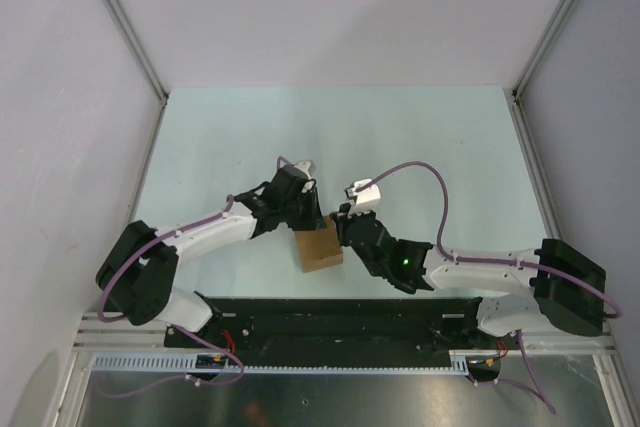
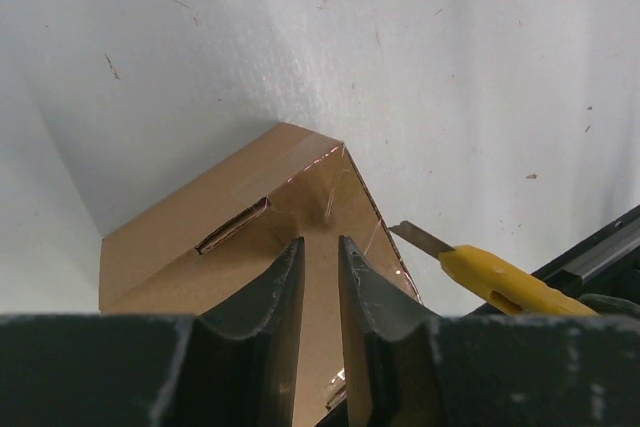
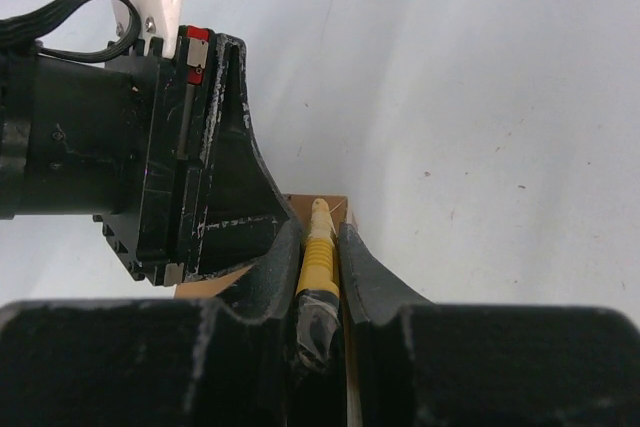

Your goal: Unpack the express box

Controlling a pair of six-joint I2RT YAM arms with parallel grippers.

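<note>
- The box [image 1: 318, 245] sits on the bench [image 1: 400, 137], front centre; left jaws, slightly parted, press on its top.
- Right jaws pinch the knife [image 2: 497, 280], its blade [image 2: 420, 237] just beside the box's edge.
- Cut shallow along the tape [image 2: 330, 182]; keep the box pinned.

The box [image 2: 230, 217] under the left jaws is smooth, matt brown cardboard. A shiny clear strip [image 2: 310, 167], seemingly tape, runs along its far edge. The knife [image 3: 318, 252] between the right jaws has a glossy yellow plastic handle, ribbed where the jaws meet it. Its thin grey metal blade [image 2: 420, 238] has a dull sheen. Both pairs of jaws are black, matt and plastic-looking, their edges scratched and scuffed pale. The desk [image 2: 450, 67] beyond the jaws is pale, smooth and matt, flecked with small dark specks and fine scratches. The cables [image 1: 420, 169] behind the jaws wear a smooth purple sheath.
</note>
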